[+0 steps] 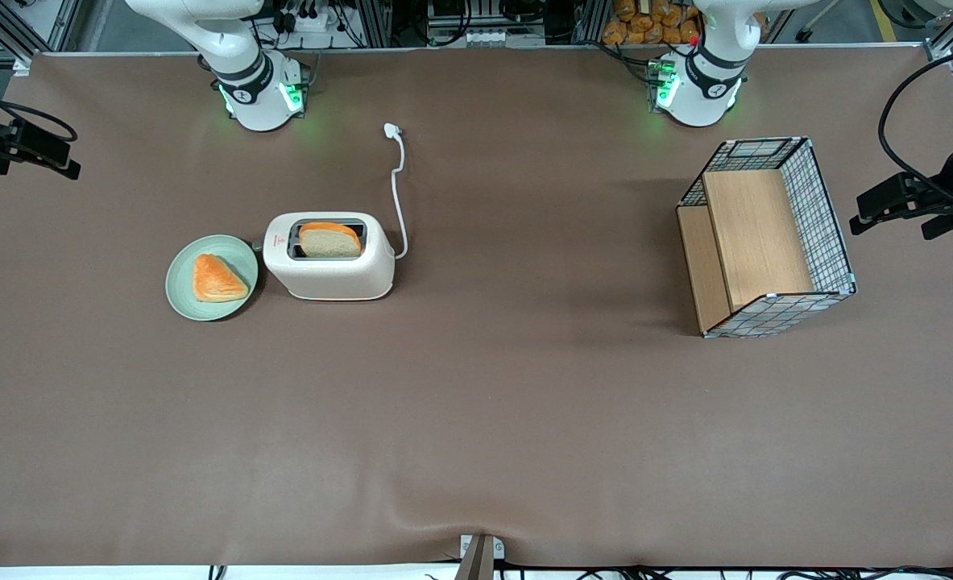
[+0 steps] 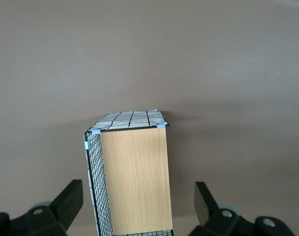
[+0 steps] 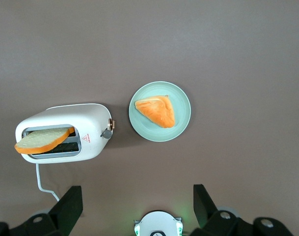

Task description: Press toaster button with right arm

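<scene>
Cream-white, the toaster (image 1: pixel 331 256) sits on the brown surface (image 1: pixel 476 419) toward the working arm's end, with 1 slice of bread (image 1: pixel 330 240) standing in its slot and a white cord (image 1: pixel 398 189) trailing from its end away from the plate. The button (image 3: pixel 107 132), a small grey stub, sticks out of the narrow end that faces the green plate (image 1: pixel 180 278), just beside the plate's rim; a wedge of orange pastry (image 1: pixel 217 279) lies on that plate. By my judgement the task is at its very start: the approach step is in hand and the button looks untouched. The gripper (image 3: pixel 138 206) hangs high above the toaster and plate, well apart from both, its 2 fingers (image 3: pixel 68 209) spread wide, holding nothing and touching nothing. The next move, as I read it, calls for bringing the gripper down over the gap between toaster and plate and lining 1 fingertip, or the closed pair, up on the stub, then pushing straight down along the toaster's end. The stub is small and the plate is close, so there is little room; a slanted push could slip off the stub or nudge the plate.
</scene>
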Tool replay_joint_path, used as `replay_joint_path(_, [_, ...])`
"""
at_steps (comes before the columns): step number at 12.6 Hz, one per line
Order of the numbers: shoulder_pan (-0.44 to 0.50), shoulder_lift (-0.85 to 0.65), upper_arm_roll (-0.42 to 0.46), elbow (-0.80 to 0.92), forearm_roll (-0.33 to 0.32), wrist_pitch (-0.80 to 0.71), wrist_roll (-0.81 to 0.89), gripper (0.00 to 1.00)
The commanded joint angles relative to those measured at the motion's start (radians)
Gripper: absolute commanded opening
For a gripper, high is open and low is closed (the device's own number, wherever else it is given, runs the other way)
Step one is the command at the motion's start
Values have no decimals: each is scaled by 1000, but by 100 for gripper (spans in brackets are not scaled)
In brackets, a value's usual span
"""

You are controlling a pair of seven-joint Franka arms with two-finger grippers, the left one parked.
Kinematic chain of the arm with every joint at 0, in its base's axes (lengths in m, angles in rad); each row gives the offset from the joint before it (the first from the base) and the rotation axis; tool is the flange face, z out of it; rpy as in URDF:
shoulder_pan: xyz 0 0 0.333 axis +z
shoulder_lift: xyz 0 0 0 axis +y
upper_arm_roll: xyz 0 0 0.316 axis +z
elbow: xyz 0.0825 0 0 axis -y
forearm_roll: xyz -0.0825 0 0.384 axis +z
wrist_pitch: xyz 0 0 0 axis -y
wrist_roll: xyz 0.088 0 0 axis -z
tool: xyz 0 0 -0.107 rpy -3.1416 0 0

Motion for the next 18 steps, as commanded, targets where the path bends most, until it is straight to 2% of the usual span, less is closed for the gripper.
replay_joint_path(1, [-19,-12,14,-8,10,3,16,100])
replay_joint_path(5, [-15,3,11,7,7,-2,6,100])
replay_joint_path(10, [-15,12,12,-14,31,-89,11,100])
replay_joint_path(12, [-15,18,12,-63,54,-101,6,100])
replay_joint_path(14, [-12,23,11,-135,114,-88,11,100])
replay_joint_path(18, [-29,24,12,-175,125,-58,11,100])
